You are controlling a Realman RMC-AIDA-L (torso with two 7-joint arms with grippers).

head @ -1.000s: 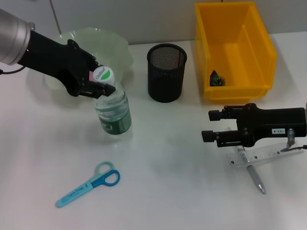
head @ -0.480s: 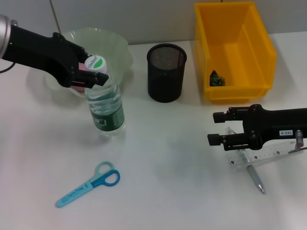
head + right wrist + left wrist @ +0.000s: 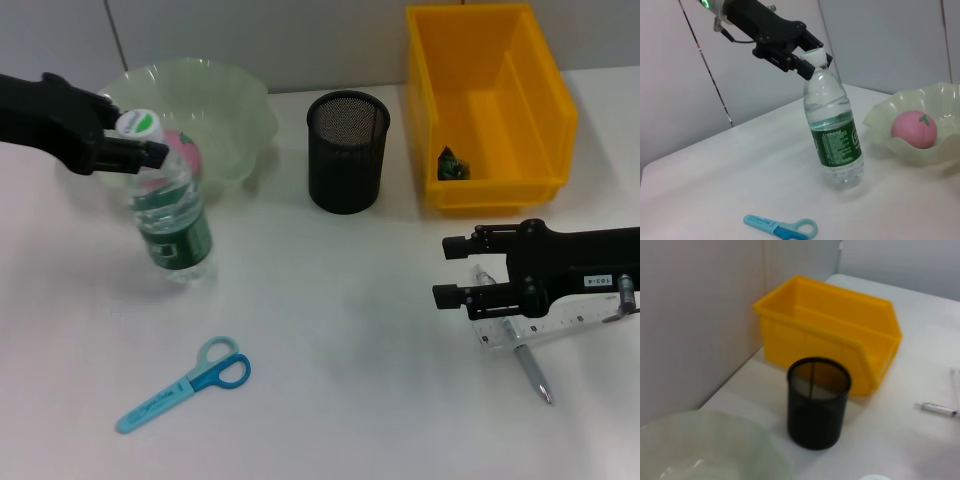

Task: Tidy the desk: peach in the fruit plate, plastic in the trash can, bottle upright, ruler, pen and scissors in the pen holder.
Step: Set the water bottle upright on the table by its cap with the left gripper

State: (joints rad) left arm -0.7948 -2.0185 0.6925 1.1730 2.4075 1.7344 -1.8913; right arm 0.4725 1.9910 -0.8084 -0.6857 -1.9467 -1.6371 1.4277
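Clear bottle point(image 3: 172, 225) stood upright at frame left, left hand point(image 3: 138, 150) pinching its neck; right hand point(image 3: 452, 272) hovered spread over the ruler point(image 3: 545, 328), lower right.

Head cam: high, looking forward and down, covers the whole white desk point(image 3: 330, 330).
Left wrist cam: low near the desk's far-left, facing right along the far edge; black mesh cylinder pen holder point(image 3: 818, 402) close, yellow open-front plastic bin point(image 3: 832, 327) behind it. Head view shares both.
Right wrist cam: low, near desk level, facing left across it; clear plastic water bottle with green label point(image 3: 832, 132) mid-range, also in head view.
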